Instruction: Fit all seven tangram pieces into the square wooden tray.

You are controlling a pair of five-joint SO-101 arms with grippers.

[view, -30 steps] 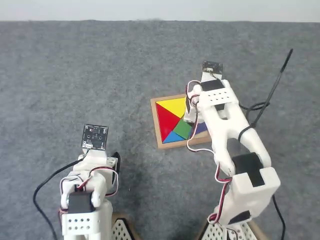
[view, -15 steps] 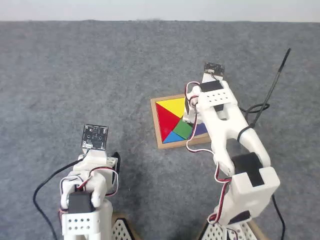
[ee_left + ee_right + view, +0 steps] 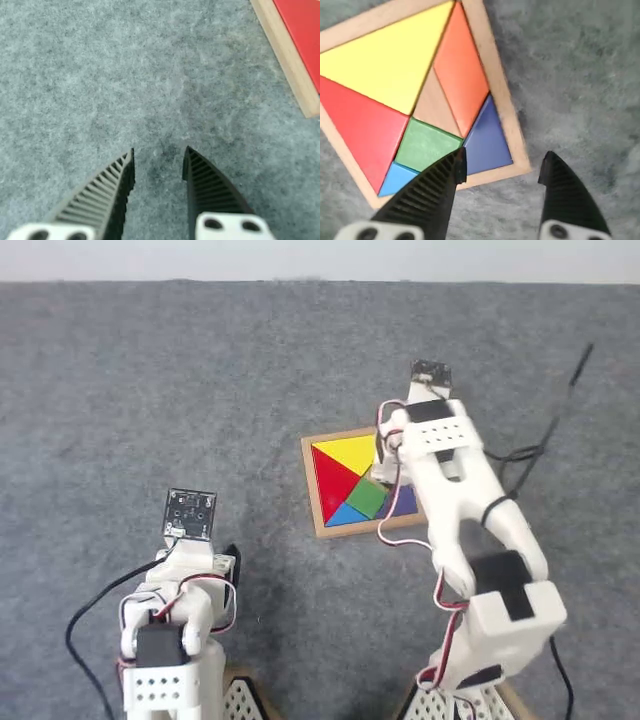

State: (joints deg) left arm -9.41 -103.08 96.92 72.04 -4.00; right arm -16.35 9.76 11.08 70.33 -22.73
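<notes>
The square wooden tray (image 3: 492,70) holds a yellow triangle (image 3: 390,60), a red triangle (image 3: 362,125), an orange piece (image 3: 462,70), a green square (image 3: 427,145), a small blue triangle (image 3: 395,177) and a purple triangle (image 3: 485,142). A tan triangular patch (image 3: 432,102) sits between them; I cannot tell whether it is a piece or bare floor. My right gripper (image 3: 503,157) hangs open over the tray's corner beside the purple triangle, holding nothing. My left gripper (image 3: 159,151) is open above bare carpet, a short way from the tray's edge (image 3: 287,50).
Grey carpet (image 3: 150,390) covers the whole table. The right arm (image 3: 445,455) lies over the right side of the tray (image 3: 312,490). The left arm (image 3: 185,590) stands at the front left. A black cable (image 3: 545,430) runs off to the right of the right arm.
The right arm has shifted slightly to the right, uncovering more of the green square and purple triangle. The left arm has kept still.
</notes>
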